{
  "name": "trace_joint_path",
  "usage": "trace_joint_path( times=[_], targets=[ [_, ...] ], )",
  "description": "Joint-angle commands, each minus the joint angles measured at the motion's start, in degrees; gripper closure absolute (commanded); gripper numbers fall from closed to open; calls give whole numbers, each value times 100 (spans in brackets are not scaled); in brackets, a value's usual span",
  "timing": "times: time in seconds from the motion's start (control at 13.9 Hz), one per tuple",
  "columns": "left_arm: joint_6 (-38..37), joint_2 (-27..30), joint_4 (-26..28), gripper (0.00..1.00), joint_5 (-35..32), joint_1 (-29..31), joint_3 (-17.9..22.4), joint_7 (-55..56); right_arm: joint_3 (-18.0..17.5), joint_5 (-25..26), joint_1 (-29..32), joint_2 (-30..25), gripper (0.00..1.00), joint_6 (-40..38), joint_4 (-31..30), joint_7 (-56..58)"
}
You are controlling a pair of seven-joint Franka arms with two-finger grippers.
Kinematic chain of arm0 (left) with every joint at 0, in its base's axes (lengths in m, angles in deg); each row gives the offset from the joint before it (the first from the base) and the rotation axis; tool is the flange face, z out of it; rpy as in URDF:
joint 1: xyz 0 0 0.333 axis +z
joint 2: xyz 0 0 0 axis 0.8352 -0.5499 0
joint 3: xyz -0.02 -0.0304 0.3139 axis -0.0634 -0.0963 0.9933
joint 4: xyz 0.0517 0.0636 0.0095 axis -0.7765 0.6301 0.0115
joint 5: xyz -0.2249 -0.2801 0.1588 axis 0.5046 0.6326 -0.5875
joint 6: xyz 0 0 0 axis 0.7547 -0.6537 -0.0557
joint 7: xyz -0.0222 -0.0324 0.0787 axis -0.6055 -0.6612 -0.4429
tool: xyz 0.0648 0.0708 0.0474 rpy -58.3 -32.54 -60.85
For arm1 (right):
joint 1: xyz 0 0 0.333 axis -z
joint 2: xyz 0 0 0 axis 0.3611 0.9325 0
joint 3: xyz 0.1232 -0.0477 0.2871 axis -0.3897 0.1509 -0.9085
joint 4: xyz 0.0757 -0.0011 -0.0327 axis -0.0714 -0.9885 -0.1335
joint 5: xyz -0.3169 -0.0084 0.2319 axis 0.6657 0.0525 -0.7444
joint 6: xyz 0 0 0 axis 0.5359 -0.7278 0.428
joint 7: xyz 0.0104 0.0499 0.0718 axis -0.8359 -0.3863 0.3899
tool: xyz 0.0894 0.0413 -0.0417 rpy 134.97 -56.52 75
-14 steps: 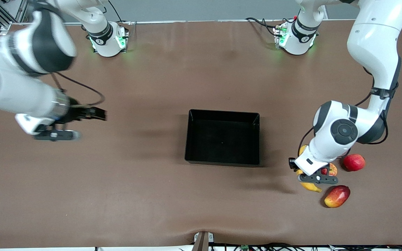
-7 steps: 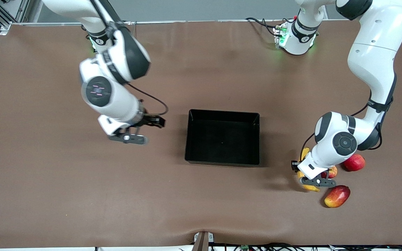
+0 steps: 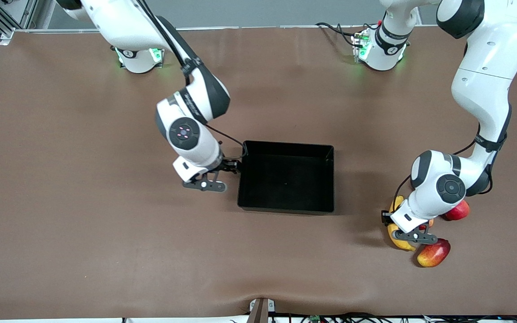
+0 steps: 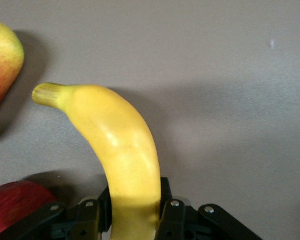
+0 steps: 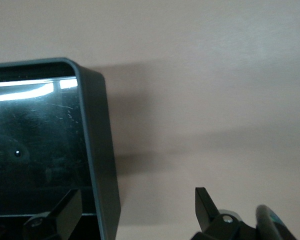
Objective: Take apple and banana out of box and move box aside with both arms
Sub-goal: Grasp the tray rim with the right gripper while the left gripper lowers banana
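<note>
The black box (image 3: 285, 145) stands mid-table and holds nothing. My right gripper (image 3: 235, 167) is open and still well above the box wall toward the right arm's end. In the right wrist view (image 5: 136, 196) one finger is over the inside of the box (image 5: 97, 150) and one is beyond its wall. My left gripper (image 3: 404, 225) is down on the yellow banana (image 3: 397, 240), which lies on the table. In the left wrist view the gripper (image 4: 135, 194) is shut on the banana (image 4: 120, 145) across its middle. The red apple (image 4: 15, 205) lies beside the banana, mostly hidden under the left arm in the front view.
An oval red-yellow mango (image 3: 433, 252) lies close to the banana's end nearer the front camera and also shows in the left wrist view (image 4: 2, 55). A plain red fruit (image 3: 459, 211) lies beside the left arm's wrist. Both arm bases stand along the table edge farthest from the front camera.
My right arm has swung from its end of the table to above the box wall and lowered. My left gripper has come down onto the banana.
</note>
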Motion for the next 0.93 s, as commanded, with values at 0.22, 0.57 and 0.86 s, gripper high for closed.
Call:
trace_joint_path(
  times=[0.22,0.57,0.86],
  targets=[
    [306,-153,-43,100,-66,-6,-35,35,57,-18,-342,495,38,775,142,-307],
    [553,-250,-69,33,-66,-6,-44,61,48,-71,-281,566,100,758,177,-254],
    [282,91,-69,0,-67,38,-245,44,48,-80,-210,496,100,679,265,-245]
  ],
)
